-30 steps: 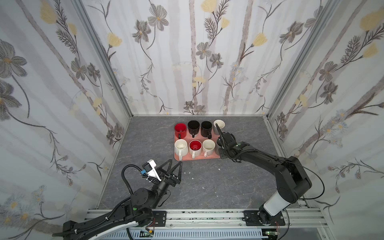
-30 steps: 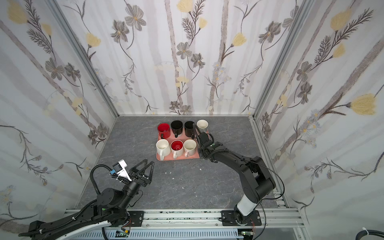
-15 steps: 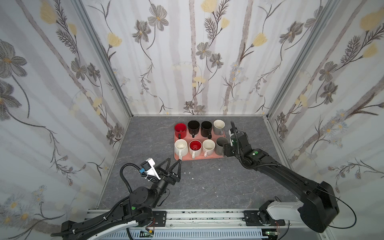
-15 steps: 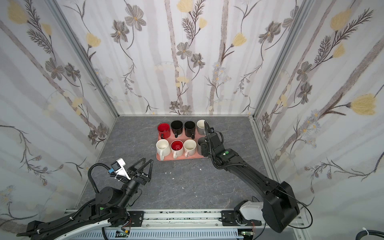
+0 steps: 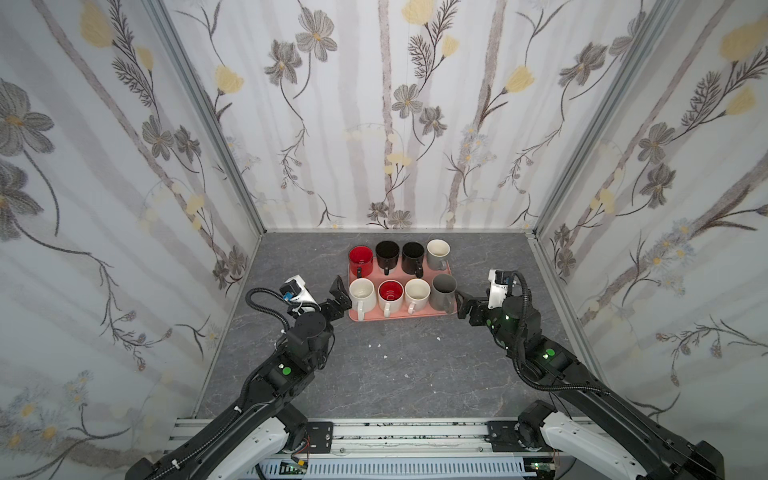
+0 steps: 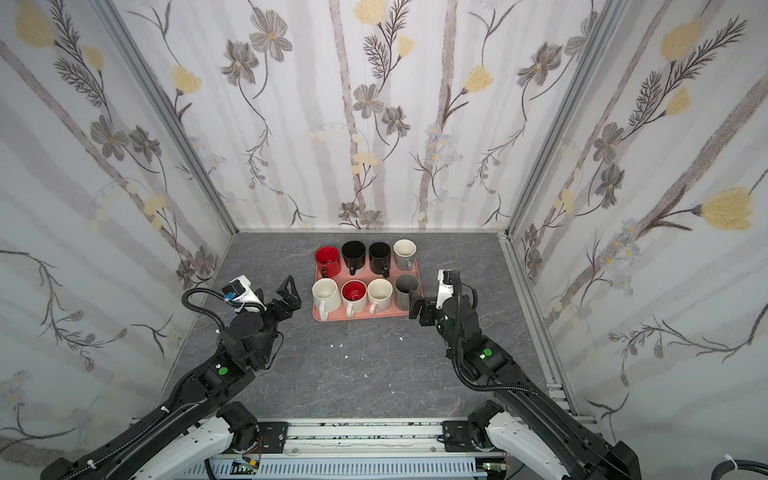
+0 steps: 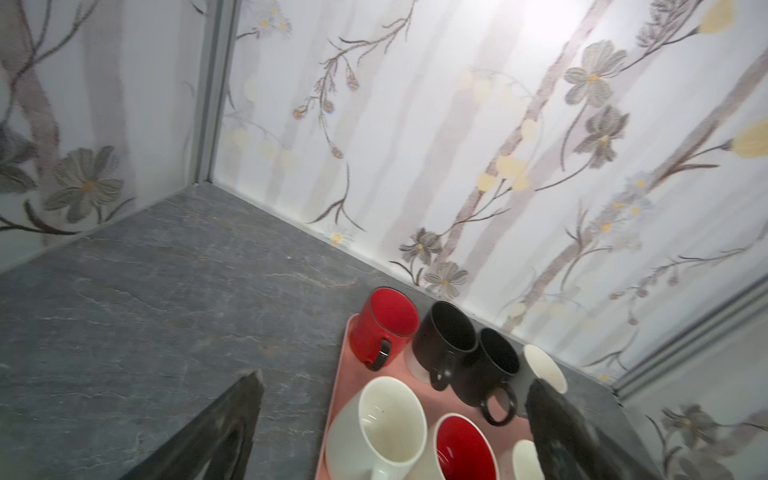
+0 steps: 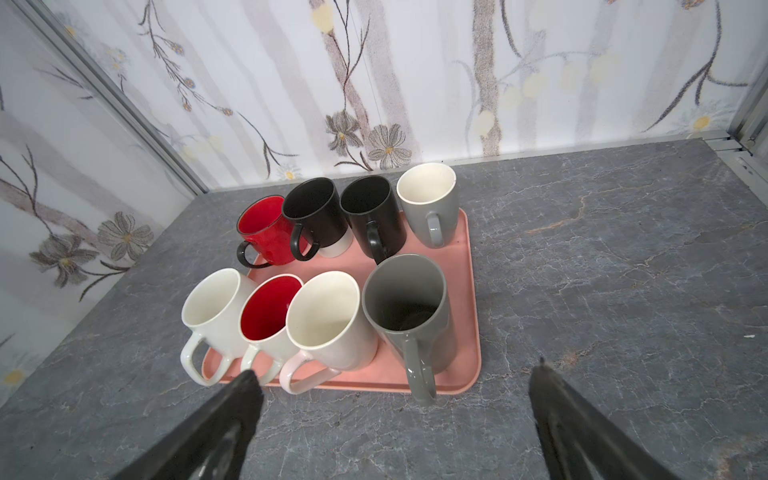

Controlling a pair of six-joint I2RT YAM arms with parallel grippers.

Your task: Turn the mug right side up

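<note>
A grey mug [image 5: 444, 293] [image 6: 406, 291] [image 8: 409, 316] stands upright, mouth up, at the front right corner of the pink tray [image 5: 399, 318] [image 6: 365, 318] [image 8: 467, 291], with its handle pointing to the front. My right gripper [image 5: 464, 306] [image 6: 416, 305] [image 8: 395, 370] is open and holds nothing. It sits just off the tray's front right corner, close to the grey mug and apart from it. My left gripper [image 5: 340, 296] [image 6: 291, 293] [image 7: 395, 380] is open and empty at the tray's left edge, beside a white mug [image 5: 361, 293] [image 7: 380, 424].
Several other mugs stand upright on the tray: a red one [image 5: 359, 257], two black ones [image 5: 387, 253] and a grey one with a cream inside [image 5: 437, 253] at the back, and a red-lined one [image 5: 390, 293] and a cream one [image 5: 417, 293] in front. Patterned walls enclose the grey floor.
My right gripper has opened, let go of the grey mug and drawn back to the front right. The left gripper has moved up to the tray's left edge.
</note>
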